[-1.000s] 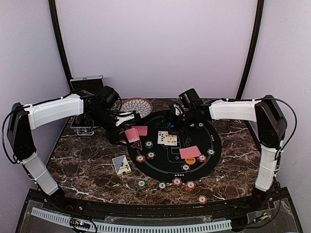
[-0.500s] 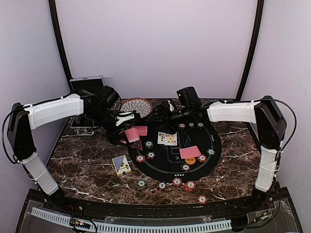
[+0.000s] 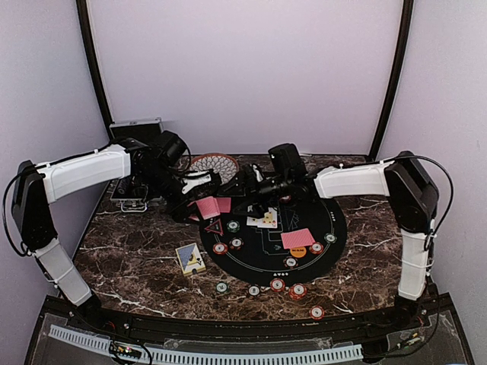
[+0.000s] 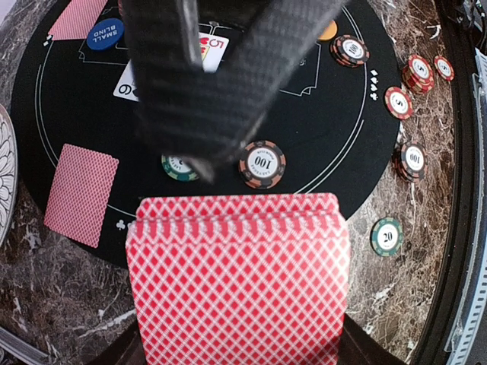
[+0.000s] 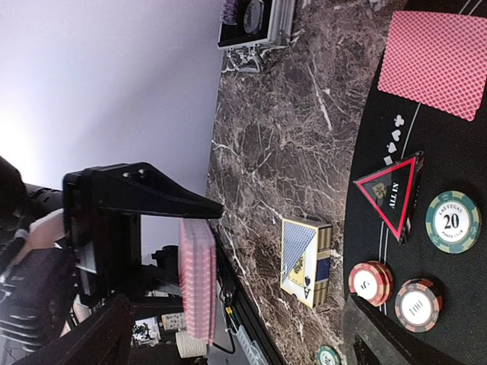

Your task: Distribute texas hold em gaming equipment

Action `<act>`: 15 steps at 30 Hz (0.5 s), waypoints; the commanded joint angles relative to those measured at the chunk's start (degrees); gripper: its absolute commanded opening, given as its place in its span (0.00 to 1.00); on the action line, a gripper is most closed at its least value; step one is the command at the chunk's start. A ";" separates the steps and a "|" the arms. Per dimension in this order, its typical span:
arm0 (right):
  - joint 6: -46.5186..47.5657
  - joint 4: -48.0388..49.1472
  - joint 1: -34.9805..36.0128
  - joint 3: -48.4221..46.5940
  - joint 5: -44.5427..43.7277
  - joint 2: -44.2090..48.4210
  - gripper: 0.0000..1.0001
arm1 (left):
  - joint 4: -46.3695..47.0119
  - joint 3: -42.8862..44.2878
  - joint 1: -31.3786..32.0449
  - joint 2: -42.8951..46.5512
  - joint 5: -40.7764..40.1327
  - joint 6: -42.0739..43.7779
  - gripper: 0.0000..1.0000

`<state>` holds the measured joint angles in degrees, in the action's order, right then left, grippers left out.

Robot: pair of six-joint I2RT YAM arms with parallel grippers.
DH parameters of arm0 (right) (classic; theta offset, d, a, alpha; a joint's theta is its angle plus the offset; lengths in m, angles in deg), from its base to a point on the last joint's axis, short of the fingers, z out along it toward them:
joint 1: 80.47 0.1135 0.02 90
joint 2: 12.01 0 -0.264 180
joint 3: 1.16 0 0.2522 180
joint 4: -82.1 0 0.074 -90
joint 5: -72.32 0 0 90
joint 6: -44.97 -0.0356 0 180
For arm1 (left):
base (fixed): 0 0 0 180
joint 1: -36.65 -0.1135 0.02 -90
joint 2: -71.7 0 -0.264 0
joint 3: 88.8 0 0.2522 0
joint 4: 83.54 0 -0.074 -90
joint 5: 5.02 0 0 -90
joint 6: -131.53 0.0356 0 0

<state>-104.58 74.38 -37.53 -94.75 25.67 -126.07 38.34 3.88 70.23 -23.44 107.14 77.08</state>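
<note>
Over the far-left edge of the black mat (image 3: 304, 262), your left gripper (image 3: 199, 204) is clamped on the deck of red-backed cards (image 4: 240, 281), held off the surface with the backs facing its wrist camera. Your right gripper (image 3: 240, 196) sits just beside the deck's far edge, its fingers (image 5: 152, 190) spread wide; from the right wrist view the deck shows edge-on, beyond the fingertips; whether they touch it you cannot tell.

- Below the deck: a 100 chip (image 4: 262, 163) on the mat; a green 20 chip (image 4: 386, 236) off it, on the marble table (image 3: 129, 266).
- One face-down card (image 4: 80, 194) lies flat at the mat's rim; the blue button (image 4: 105, 33) reads SMALL BLIND.
- Red triangle marker (image 5: 392, 194) lies on the mat's edge, near another 20 chip.
- Face-up cards (image 3: 262, 218) lie mid-mat; the orange button (image 3: 298, 252) lies beside another face-down card.
- Card box (image 3: 190, 258) lies on the marble left of the mat; patterned bowl (image 3: 214, 165) and case (image 3: 137, 131) are at the far side.
</note>
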 commanded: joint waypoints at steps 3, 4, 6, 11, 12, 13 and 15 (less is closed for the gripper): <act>-0.50 1.75 1.46 -2.75 2.61 -2.55 0.95 | 0.45 2.65 -0.06 -0.02 1.97 0.15 0.00; -0.46 1.70 1.62 -3.21 2.88 -2.82 0.94 | 0.43 2.82 -0.08 -0.08 1.95 0.14 0.00; -0.34 1.62 2.00 -3.99 3.33 -3.44 0.94 | 0.35 3.04 -0.03 -0.25 2.08 0.13 0.00; -0.39 1.81 3.03 -5.30 4.27 -4.64 0.93 | 0.24 3.02 -0.03 -0.57 1.95 0.20 0.00; -0.39 1.86 3.20 -5.45 4.28 -4.78 0.93 | 0.24 3.00 -0.06 -0.58 1.98 0.21 0.00; -0.44 1.93 3.33 -5.61 4.43 -4.97 0.93 | 0.30 3.00 -0.09 -0.65 1.94 0.24 0.00; -0.69 1.95 3.67 -6.19 4.82 -5.58 0.93 | 0.44 3.00 -0.03 -0.64 2.10 0.20 0.00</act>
<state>-105.15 74.58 -34.80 -98.77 28.95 -130.09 38.45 4.77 70.23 -24.33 107.49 77.05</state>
